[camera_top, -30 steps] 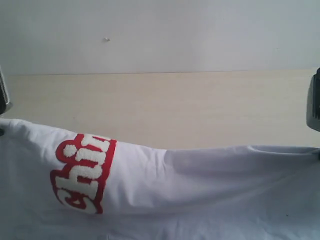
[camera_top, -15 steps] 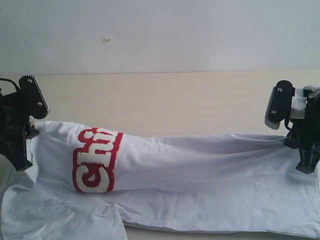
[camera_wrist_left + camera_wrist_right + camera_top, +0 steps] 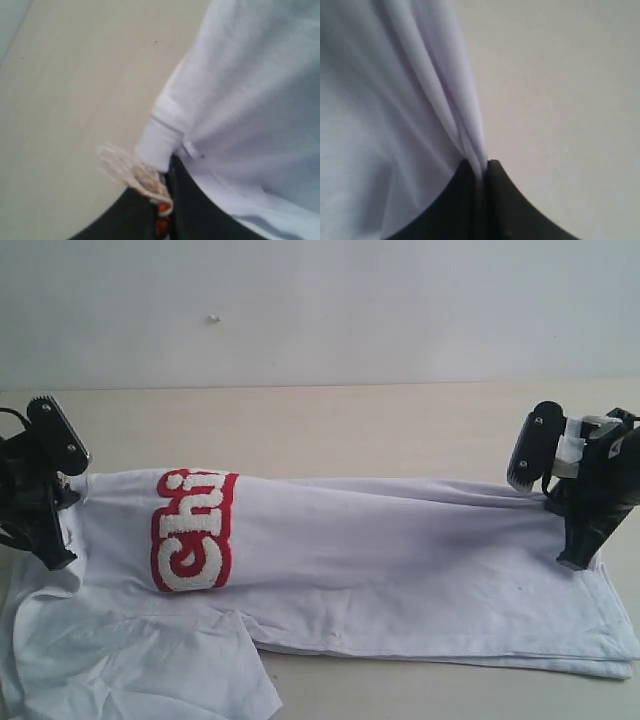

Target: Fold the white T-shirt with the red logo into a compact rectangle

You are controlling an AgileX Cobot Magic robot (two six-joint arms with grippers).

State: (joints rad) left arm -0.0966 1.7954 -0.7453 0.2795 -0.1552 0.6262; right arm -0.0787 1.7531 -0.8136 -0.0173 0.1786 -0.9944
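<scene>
The white T-shirt [image 3: 400,560] lies stretched in a long band across the table, one layer folded over another. The red logo [image 3: 195,530] stands on end near the band's left end, with only part of the lettering showing. My left gripper [image 3: 55,555] is shut on the shirt's left end. The left wrist view shows that gripper [image 3: 167,165] pinching white fabric [image 3: 250,100] with frayed pale strands and an orange-red bit at its own fingers. My right gripper [image 3: 575,558] is shut on the right end. Gathered folds [image 3: 395,100] run into that gripper [image 3: 480,164].
The pale wooden table [image 3: 350,430] stretches behind the shirt to a white wall [image 3: 320,310]. A loose sleeve or flap [image 3: 150,670] lies crumpled at the front left. The shirt's hem [image 3: 600,655] reaches towards the front right.
Both grippers have moved away from the camera and down with the shirt's ends. The shirt, held up close before, now lies lower and flatter across the table.
</scene>
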